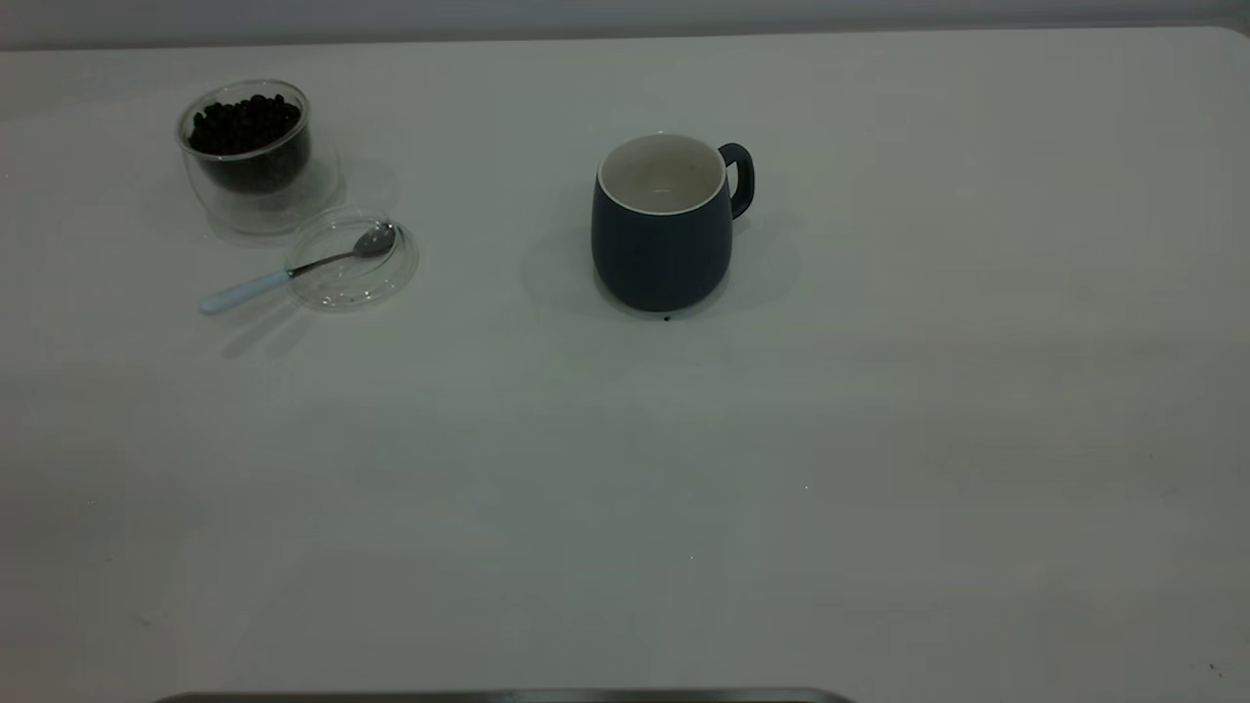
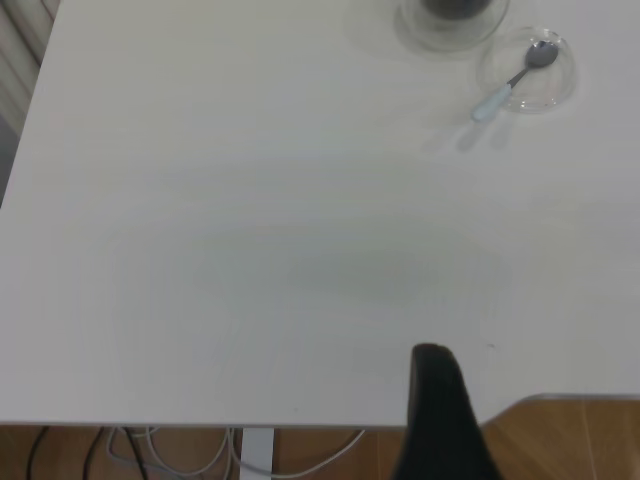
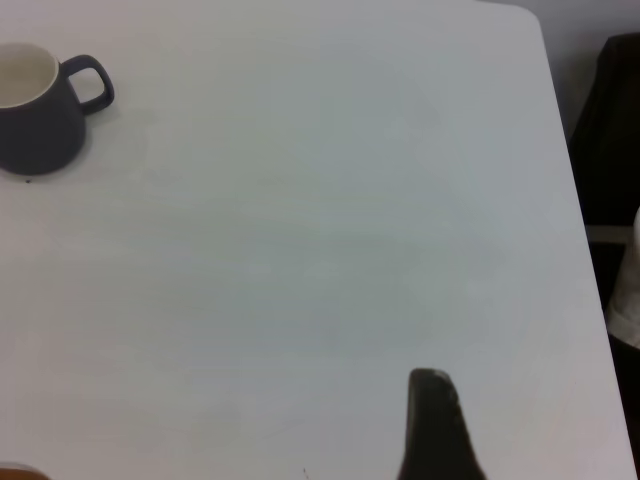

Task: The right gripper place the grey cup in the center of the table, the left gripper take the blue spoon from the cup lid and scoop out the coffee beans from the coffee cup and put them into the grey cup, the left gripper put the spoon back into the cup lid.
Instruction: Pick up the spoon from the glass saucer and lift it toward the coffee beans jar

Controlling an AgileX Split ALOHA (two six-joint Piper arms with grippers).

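2 arms hang back at the near edge of the table [image 1: 879, 439]; I cannot tell either's grip state. Mug [image 1: 662, 227] stands upright near the centre, handle toward the right side. Glass cup [image 1: 249, 156] of beans [image 1: 244, 122] sits far left, just beside the lid [image 1: 352, 259] holding the spoon [image 1: 293, 268]. Risk: the spoon's thin handle overhangs the lid, so a clumsy pinch could flip it.

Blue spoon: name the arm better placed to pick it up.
Left, likely. The blue spoon lies on the cup lid at the table's left side, in the left wrist view; the right wrist view shows only the grey cup.
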